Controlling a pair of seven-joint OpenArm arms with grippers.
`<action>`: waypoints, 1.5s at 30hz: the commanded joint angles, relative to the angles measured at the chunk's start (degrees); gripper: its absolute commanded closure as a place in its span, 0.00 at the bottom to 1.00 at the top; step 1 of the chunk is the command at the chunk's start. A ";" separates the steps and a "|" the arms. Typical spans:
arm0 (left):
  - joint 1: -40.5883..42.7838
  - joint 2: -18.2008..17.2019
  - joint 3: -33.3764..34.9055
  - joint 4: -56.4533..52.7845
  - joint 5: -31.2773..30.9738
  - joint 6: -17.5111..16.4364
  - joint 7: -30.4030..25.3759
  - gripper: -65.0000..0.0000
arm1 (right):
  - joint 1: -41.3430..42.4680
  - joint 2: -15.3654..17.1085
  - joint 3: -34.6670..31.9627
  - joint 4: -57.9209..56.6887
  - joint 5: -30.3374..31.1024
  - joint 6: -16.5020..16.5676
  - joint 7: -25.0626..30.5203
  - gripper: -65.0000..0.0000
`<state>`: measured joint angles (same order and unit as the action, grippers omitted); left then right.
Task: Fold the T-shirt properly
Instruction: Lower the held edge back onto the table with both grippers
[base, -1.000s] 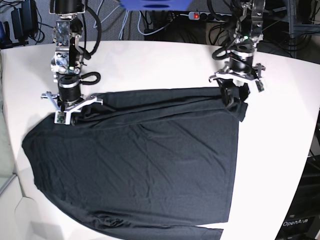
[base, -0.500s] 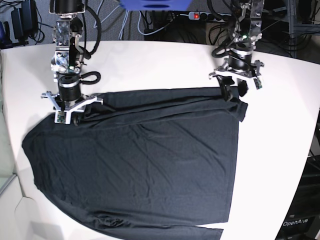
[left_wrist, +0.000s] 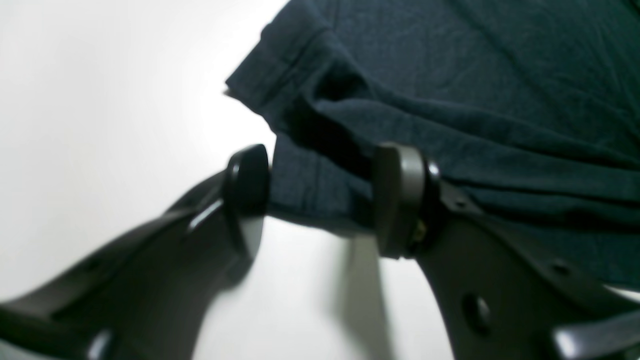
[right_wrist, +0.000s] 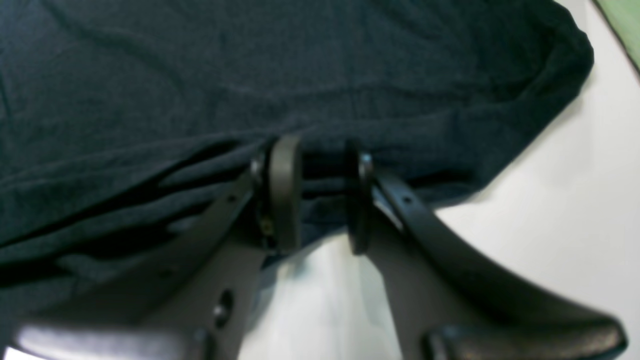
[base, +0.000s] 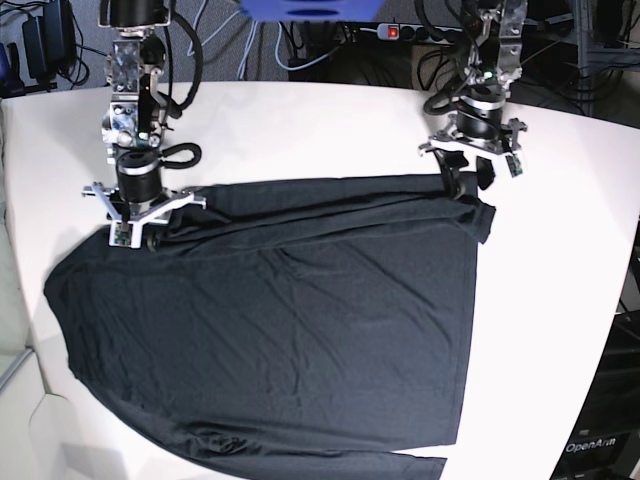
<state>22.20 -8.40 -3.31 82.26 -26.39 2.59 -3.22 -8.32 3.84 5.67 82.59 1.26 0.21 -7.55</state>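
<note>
The black T-shirt (base: 280, 320) lies spread flat on the white table (base: 330, 130), with a folded band along its far edge. On the right of the base view my left gripper (base: 467, 180) hovers just over the shirt's far right corner (left_wrist: 280, 65). It stands open, its fingers (left_wrist: 400, 200) wide apart and clear of the cloth. On the left of the base view my right gripper (base: 135, 235) sits low at the far left corner. Its fingers (right_wrist: 285, 190) are a little apart, astride the folded edge (right_wrist: 325, 172) of the T-shirt (right_wrist: 300, 75).
Cables and a power strip (base: 400, 32) run behind the table's far edge. A blue object (base: 300, 8) hangs at the top centre. The table's curved right edge (base: 610, 330) drops to dark equipment. Bare tabletop lies beyond the shirt's far edge.
My left gripper has come down a little over the shirt's far right corner, still open. The right arm has stayed at the far left corner.
</note>
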 joint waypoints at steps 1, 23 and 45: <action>0.09 -0.34 -0.07 0.60 0.15 -0.26 -0.42 0.50 | 0.62 0.87 0.09 0.89 -0.25 0.10 1.35 0.75; 1.23 -0.61 -0.07 0.60 0.24 -0.44 -0.69 0.49 | -1.13 0.16 7.82 0.97 -0.16 0.10 1.27 0.74; 0.44 1.77 -0.25 -0.19 -0.20 -0.35 -0.42 0.49 | -2.19 0.16 7.82 0.89 -0.16 0.10 1.62 0.74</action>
<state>22.50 -6.63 -3.60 81.73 -26.20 2.33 -4.49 -11.00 3.66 13.34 82.59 1.28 0.21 -7.51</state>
